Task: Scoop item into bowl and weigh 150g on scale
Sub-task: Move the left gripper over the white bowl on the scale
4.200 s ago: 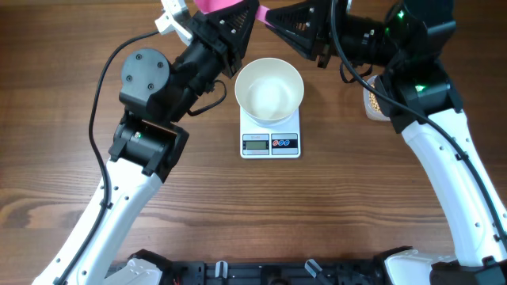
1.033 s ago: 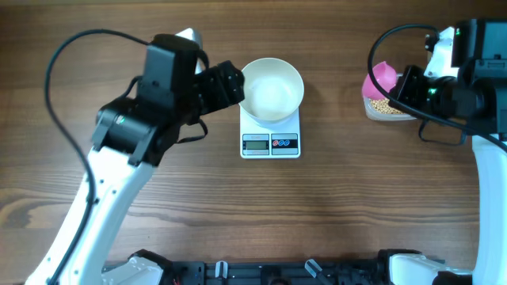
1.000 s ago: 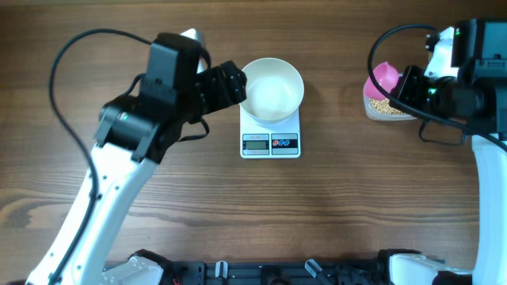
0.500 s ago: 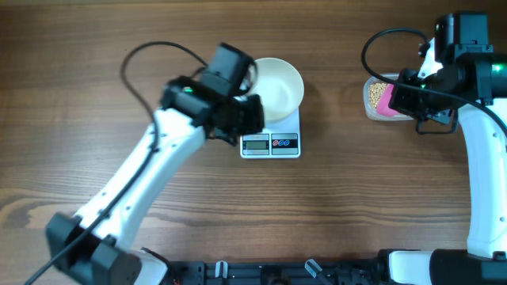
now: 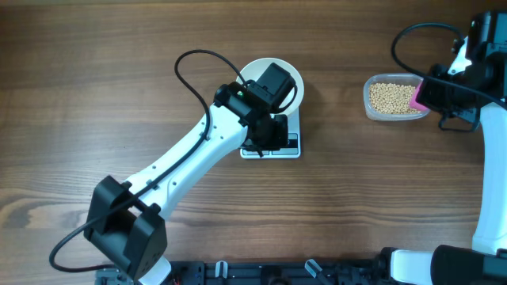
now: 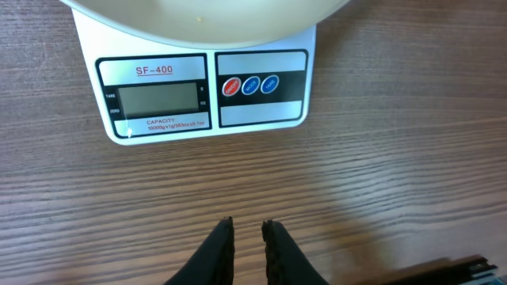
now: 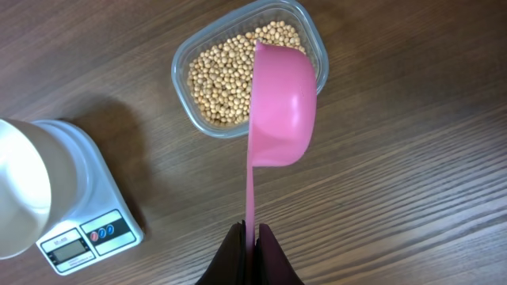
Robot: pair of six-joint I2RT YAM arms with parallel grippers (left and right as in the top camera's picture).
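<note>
The white bowl (image 5: 293,77) stands on the white scale (image 5: 295,149), whose blank grey display (image 6: 154,99) and coloured buttons (image 6: 249,85) face my left wrist view. My left gripper (image 6: 246,226) hovers over the wood just in front of the scale, its fingers nearly together with nothing between them. In the overhead view the left gripper (image 5: 269,131) hides the scale's front. My right gripper (image 7: 252,231) is shut on the thin handle of a pink scoop (image 7: 281,103). The scoop's cup hangs over the near edge of a clear tub (image 7: 184,59) of tan beans (image 7: 226,71). Its inside is hidden.
The clear tub (image 5: 392,96) sits on the wooden table at the right, well apart from the scale. The left arm stretches diagonally from the bottom left up to the bowl. A black rail runs along the table's front edge (image 5: 277,273).
My left arm swung right from beside the bowl to the scale's front, and its jaws opened slightly. My right arm drew the pink scoop from over the beans to the tub's right edge.
</note>
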